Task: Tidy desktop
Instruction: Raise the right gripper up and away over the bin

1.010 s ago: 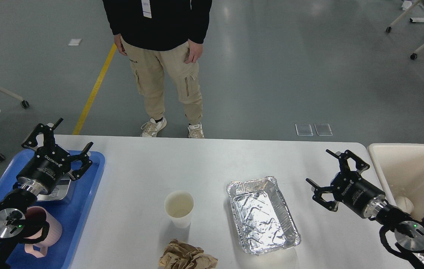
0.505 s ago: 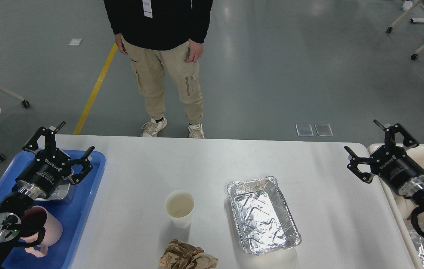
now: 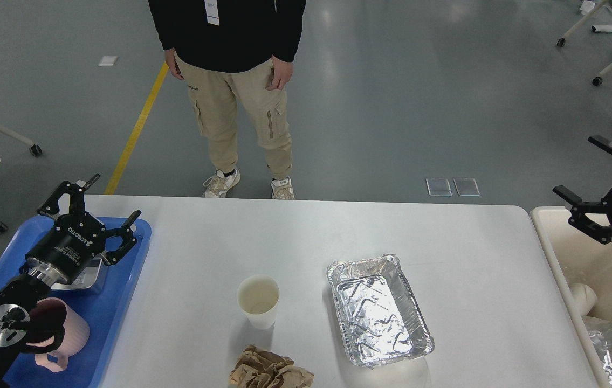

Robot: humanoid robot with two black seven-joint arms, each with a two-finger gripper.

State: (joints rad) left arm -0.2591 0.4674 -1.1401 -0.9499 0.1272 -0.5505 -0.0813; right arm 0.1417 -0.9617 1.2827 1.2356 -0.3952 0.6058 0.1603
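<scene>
The white desktop (image 3: 306,231) spans the middle of the head view. On it stand a white paper cup (image 3: 258,300), an empty foil container (image 3: 378,310) and a crumpled brown paper wad (image 3: 269,371) at the front edge. My left gripper (image 3: 102,213) is open and empty above the blue tray (image 3: 117,302). My right gripper (image 3: 586,175) is open and empty, raised over the far end of the beige bin (image 3: 551,242) at the right edge.
The blue tray holds a pink mug (image 3: 60,334) and a small metal dish (image 3: 82,275). The beige bin holds a white cup (image 3: 583,295) and a foil item (image 3: 610,347). A person (image 3: 233,86) stands beyond the far table edge.
My right gripper has moved right and up, from over the table to above the beige bin, staying open. My left gripper has barely shifted.
</scene>
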